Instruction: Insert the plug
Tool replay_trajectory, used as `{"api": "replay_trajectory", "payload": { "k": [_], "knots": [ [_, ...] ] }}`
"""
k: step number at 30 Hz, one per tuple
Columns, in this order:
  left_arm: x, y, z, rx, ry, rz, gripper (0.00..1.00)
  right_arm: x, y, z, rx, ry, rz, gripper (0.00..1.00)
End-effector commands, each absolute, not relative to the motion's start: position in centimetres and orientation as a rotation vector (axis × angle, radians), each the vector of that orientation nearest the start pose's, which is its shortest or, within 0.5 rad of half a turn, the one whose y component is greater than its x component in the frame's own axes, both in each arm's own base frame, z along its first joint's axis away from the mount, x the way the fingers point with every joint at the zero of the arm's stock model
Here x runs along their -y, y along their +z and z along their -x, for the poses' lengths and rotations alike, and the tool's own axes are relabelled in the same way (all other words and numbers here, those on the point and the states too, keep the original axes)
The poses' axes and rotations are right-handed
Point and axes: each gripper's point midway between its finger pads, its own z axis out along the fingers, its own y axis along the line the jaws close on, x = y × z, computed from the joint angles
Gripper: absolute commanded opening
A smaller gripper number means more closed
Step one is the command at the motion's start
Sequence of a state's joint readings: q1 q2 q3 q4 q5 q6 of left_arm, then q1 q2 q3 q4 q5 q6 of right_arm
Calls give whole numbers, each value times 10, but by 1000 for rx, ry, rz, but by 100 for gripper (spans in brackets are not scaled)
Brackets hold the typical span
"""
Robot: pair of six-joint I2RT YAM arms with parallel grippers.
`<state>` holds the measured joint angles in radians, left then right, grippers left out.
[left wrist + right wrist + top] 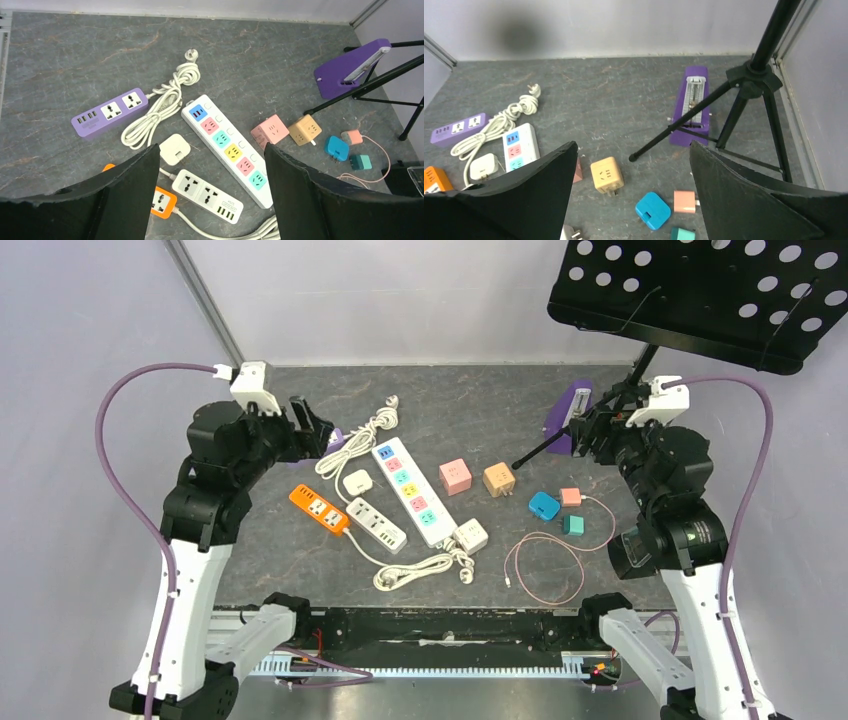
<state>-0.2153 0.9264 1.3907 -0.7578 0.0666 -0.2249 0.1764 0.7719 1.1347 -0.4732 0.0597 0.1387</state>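
The tabletop [75, 60] is dark grey and marbled. The long power strip [227, 150] is white with blue, pink, teal and yellow sockets; the short strip [109, 112] is purple.

Lab, probably: white-walled test table [480, 400].

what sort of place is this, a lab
Most likely a robotics lab test cell: plain white walls box in a grey tabletop, where an orange power strip, a long white power strip and a pink cube adapter lie out like practice props.

Open table [470, 400] along the back; tripod legs [545, 448] bar the right, strips [412, 490] crowd the middle.
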Motion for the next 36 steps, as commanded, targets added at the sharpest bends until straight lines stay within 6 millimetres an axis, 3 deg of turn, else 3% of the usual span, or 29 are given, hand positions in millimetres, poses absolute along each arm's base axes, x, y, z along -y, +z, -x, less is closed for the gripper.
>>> {"api": "replay_trajectory", "payload": {
  "k": [1, 8, 13, 19, 22, 28, 36],
  "knots": [
    [89, 375, -265, -1846, -413, -95, 82, -40, 343, -280, -1781, 148, -29, 85],
    [117, 352, -256, -1868, -586, -182, 88, -70, 278, -269, -1915, 290, 114, 85],
    [120, 332, -249, -1902, -637, -143, 89, -82, 241, -260, -1972, 341, 146, 87],
    [125, 312, -234, -1992, -737, -13, 88, -122, 212, -251, -2015, 476, 242, 85],
    [124, 307, -226, -1998, -746, -9, 88, -149, 201, -252, -2031, 504, 297, 89],
    [124, 294, -217, -2012, -755, -22, 88, -202, 173, -234, -2086, 474, 513, 96],
    [124, 287, -211, -2016, -763, -20, 87, -232, 120, -216, -2190, 390, 712, 98]
  ]
}}
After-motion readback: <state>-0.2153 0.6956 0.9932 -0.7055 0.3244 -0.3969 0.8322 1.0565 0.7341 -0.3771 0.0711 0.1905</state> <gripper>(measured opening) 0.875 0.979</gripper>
